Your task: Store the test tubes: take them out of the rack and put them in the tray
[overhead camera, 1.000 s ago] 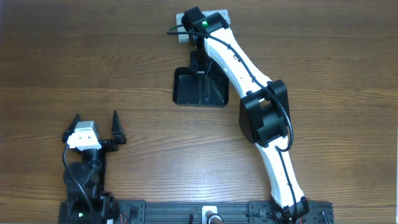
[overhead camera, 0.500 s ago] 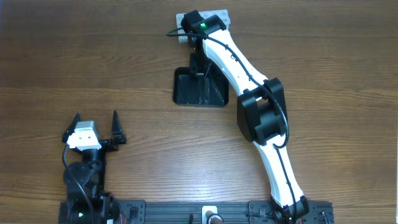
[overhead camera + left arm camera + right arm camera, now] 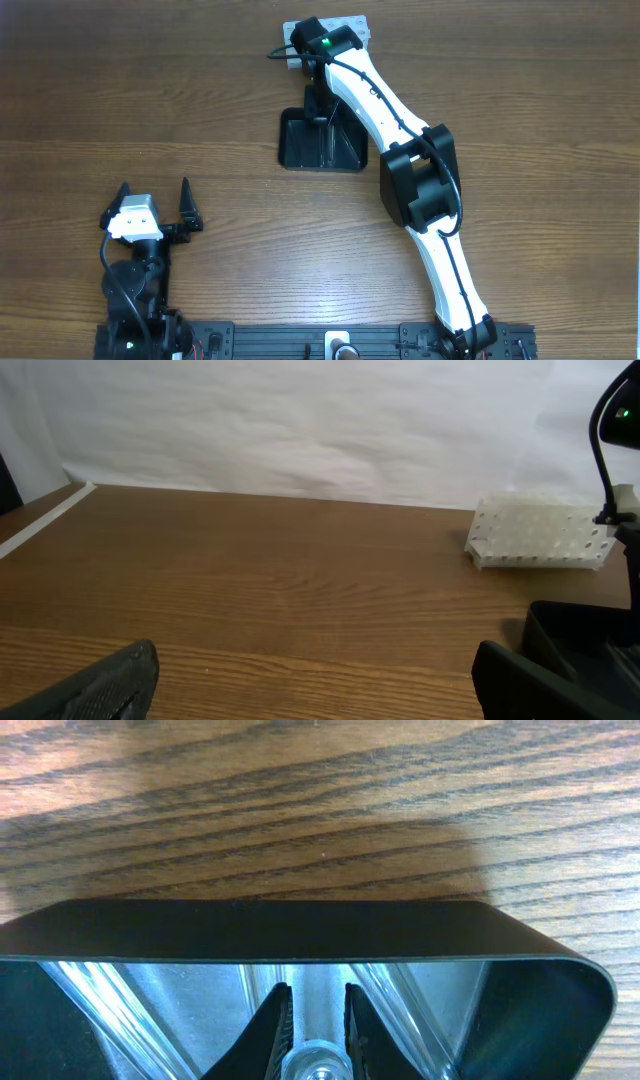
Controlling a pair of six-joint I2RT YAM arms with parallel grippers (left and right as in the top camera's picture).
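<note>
While the test tube (image 3: 312, 1065) sits clamped in my right hand (image 3: 315, 1005) inside the black tray (image 3: 300, 930), other tubes (image 3: 90, 1000) lie beside it; the white rack (image 3: 357, 24) stands at the tray's twelve o'clock; my left hand (image 3: 153, 187), fingers spread apart, sits at the tabletop's (image 3: 150, 90) eight o'clock.

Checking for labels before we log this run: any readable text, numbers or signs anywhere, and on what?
No readable text in any view.
Rack: no print visible.
Tray: plain black, no label.
Test tube in the right tool: no marking visible.
</note>
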